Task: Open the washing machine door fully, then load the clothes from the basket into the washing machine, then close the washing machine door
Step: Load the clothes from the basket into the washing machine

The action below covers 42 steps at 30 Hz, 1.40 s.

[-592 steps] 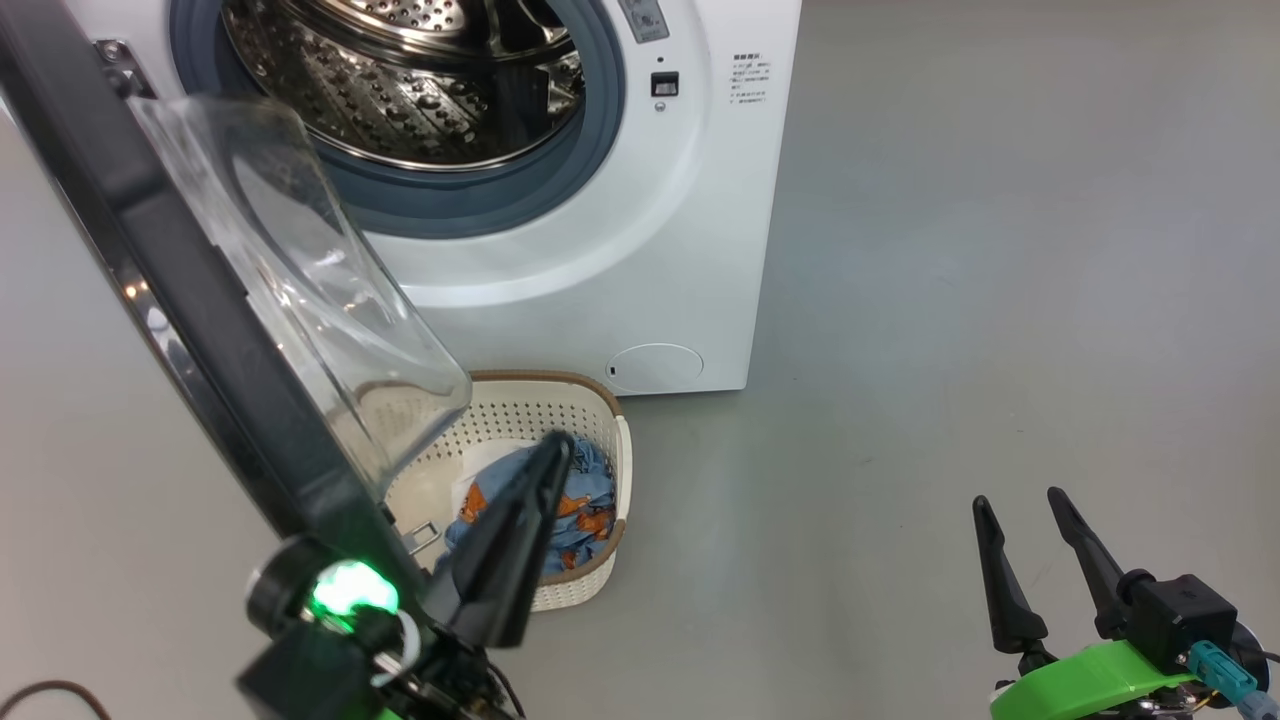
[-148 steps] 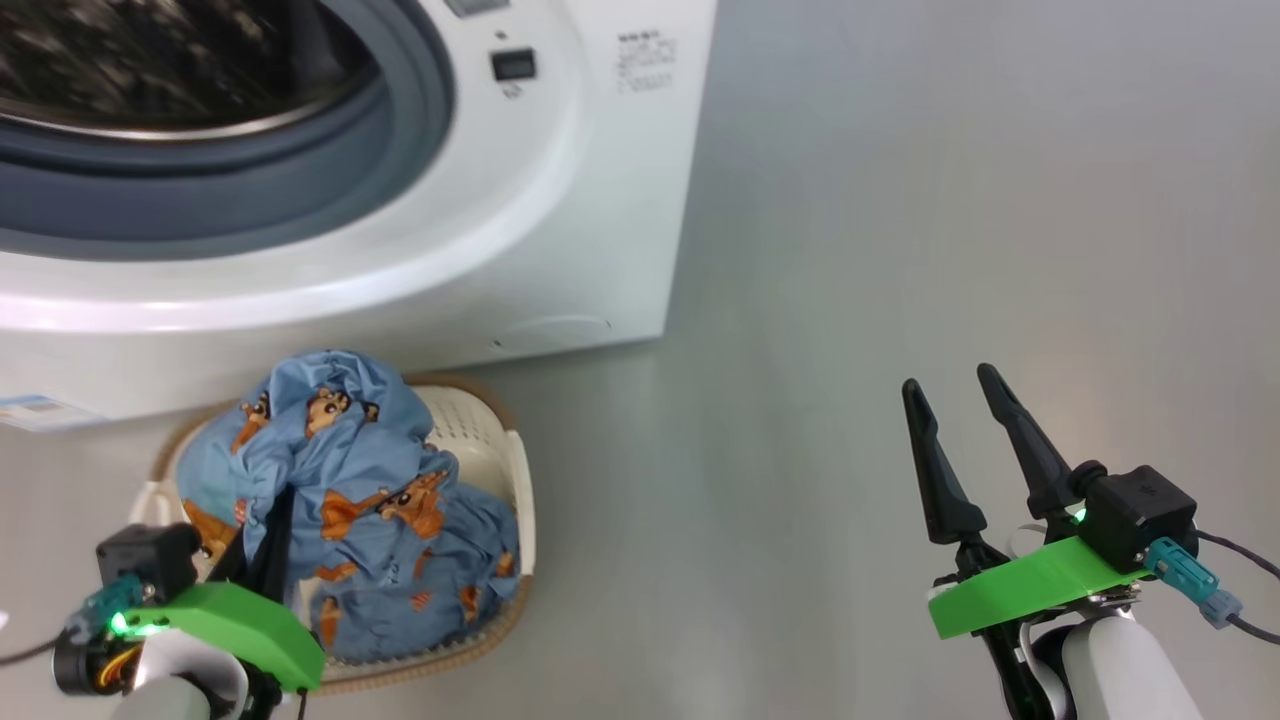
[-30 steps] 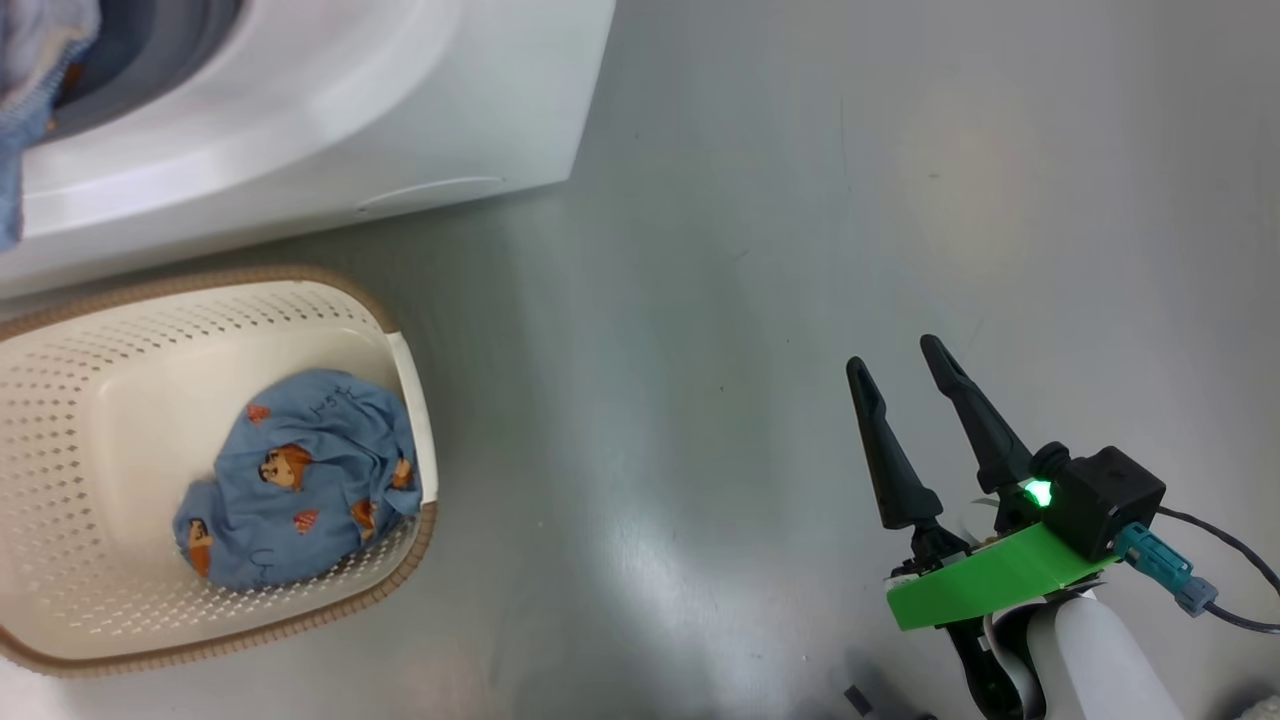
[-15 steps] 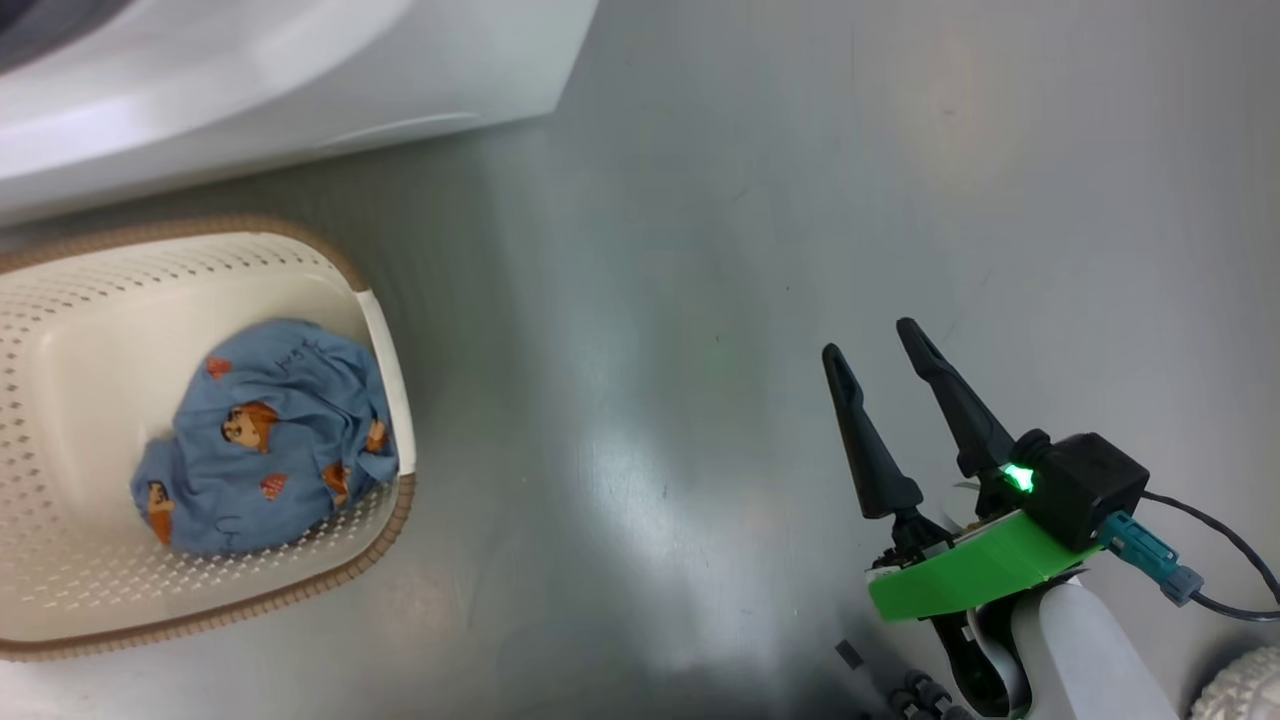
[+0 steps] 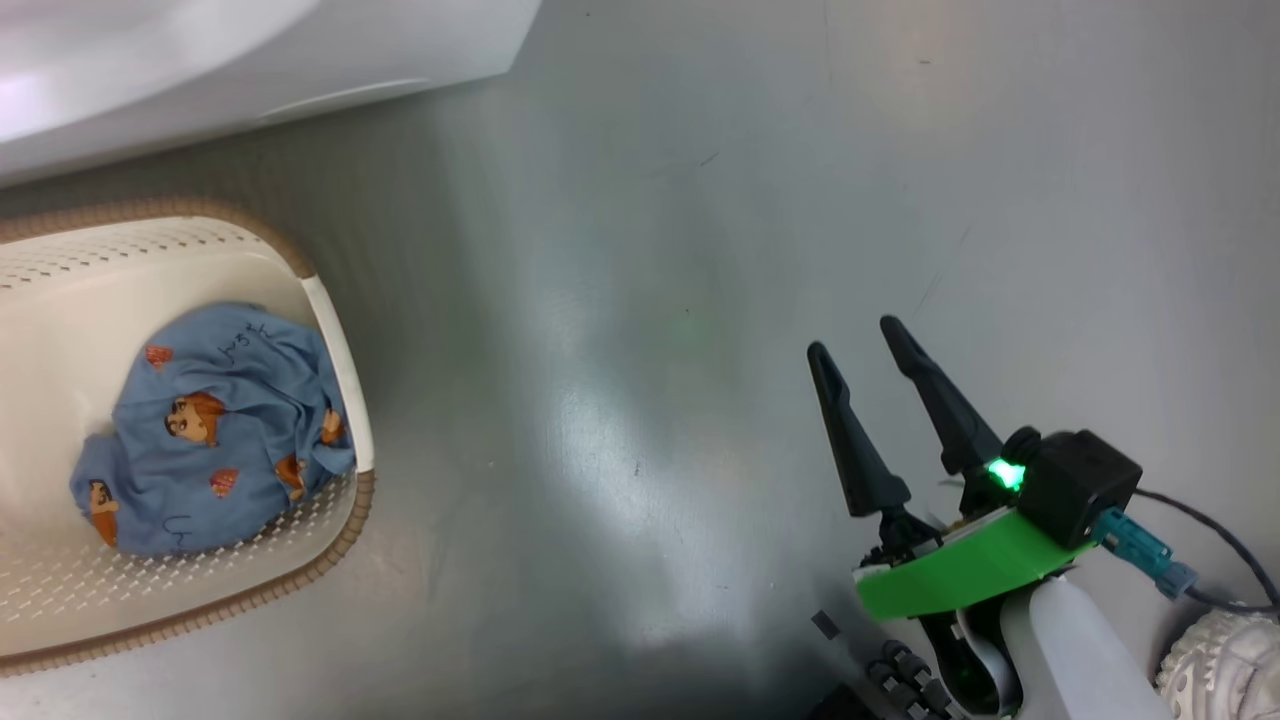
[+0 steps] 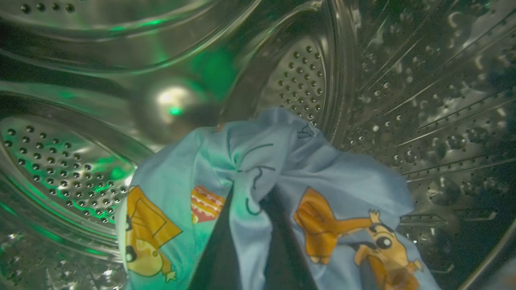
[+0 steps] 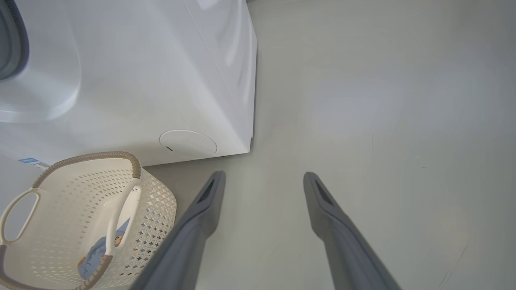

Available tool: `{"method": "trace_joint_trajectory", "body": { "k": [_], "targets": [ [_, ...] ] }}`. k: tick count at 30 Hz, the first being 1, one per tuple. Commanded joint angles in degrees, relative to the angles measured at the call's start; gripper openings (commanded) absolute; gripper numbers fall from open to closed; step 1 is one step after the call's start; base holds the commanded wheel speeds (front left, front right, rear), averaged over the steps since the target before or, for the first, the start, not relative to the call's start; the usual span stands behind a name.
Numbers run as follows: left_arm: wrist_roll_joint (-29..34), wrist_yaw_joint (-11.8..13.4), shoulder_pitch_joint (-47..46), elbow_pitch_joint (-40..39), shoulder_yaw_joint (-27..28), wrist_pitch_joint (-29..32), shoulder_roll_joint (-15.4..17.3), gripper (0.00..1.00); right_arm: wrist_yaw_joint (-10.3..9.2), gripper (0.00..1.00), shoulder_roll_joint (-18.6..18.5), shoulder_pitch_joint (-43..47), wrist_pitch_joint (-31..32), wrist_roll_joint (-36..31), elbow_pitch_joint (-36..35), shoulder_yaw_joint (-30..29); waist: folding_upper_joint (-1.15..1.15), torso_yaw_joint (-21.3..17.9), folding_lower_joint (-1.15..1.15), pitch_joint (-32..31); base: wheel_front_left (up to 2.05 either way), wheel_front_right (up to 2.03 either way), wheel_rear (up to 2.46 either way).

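Loading phase is under way. The left gripper (image 6: 250,201) is reaching inside the steel drum (image 6: 403,80). Its fingers are pinching a blue bear-print garment (image 6: 290,161), which is draping over them at lower centre of the left wrist view; it is not yet released. Judging from that reach, the door-opening step is done.

The right gripper (image 5: 853,338) is hanging idle at lower right of the head view, fingers spread wide and holding nothing, over bare floor (image 5: 650,300).

The basket (image 5: 338,330) is sitting at the left edge of the head view, just below the washing machine (image 5: 250,50) front at upper left. One more bundle of the clothes (image 5: 210,430) is lying in it, against its right wall.

Left to do: drop this garment, fetch the bundle, load it, shut the door.
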Motion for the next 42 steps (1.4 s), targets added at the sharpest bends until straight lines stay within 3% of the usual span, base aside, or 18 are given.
{"method": "trace_joint_trajectory", "body": {
  "k": [1,4,5,6,7,15,23,32,42],
  "targets": [
    [1.2,-0.1,0.7,-2.2,2.3,-0.3,3.1,0.0,0.16,1.0,0.0,0.6,-0.3,0.5,-1.1,1.5,0.0,-0.1,-0.01,0.2,0.0,0.0,0.0],
    [1.9,-0.1,2.9,-1.4,3.7,-0.3,2.1,0.0,0.16,1.0,0.0,0.4,-0.3,0.5,-0.9,1.4,0.0,0.1,-0.01,-0.1,0.0,0.0,0.0],
    [2.0,-0.1,3.3,-0.7,3.6,-0.3,1.9,0.07,0.16,1.0,0.0,0.4,-0.3,0.5,-0.8,1.4,0.0,0.2,-0.01,-0.2,0.0,0.0,0.0],
    [2.0,-0.1,3.6,0.0,3.5,-0.3,1.7,0.44,0.16,1.0,0.0,0.3,-0.3,0.5,-0.7,1.3,0.0,0.4,-0.01,-0.2,0.0,0.0,0.0],
    [1.8,-0.1,3.8,0.6,3.5,-0.3,1.4,1.0,0.16,1.0,0.0,0.2,-0.3,0.5,-0.6,1.3,0.0,0.5,-0.01,-0.3,0.0,0.0,0.0],
    [-1.0,-0.2,3.5,7.0,0.9,-0.3,-0.4,1.0,0.16,1.0,0.0,0.0,-0.3,0.0,0.0,0.5,0.0,1.8,-0.01,-1.7,0.0,0.0,0.0],
    [-3.9,-0.2,4.9,8.6,-0.7,-0.3,-2.3,1.0,0.16,1.0,0.0,-0.9,-0.3,-0.3,1.1,-0.4,0.0,3.5,-0.01,-4.7,0.0,0.0,0.0],
    [-5.6,-0.2,11.9,6.4,-1.1,-0.3,-4.4,1.0,0.16,1.0,0.0,-1.2,-0.3,-1.6,3.5,-2.1,0.0,6.1,-0.01,-10.0,0.0,0.0,0.0],
    [-2.7,-0.2,21.9,-0.8,1.3,-0.3,-7.3,1.0,0.16,1.0,0.0,-0.2,-0.3,-1.7,5.6,-3.5,0.0,8.2,-0.01,-16.4,0.0,0.0,0.0]
  ]
}}
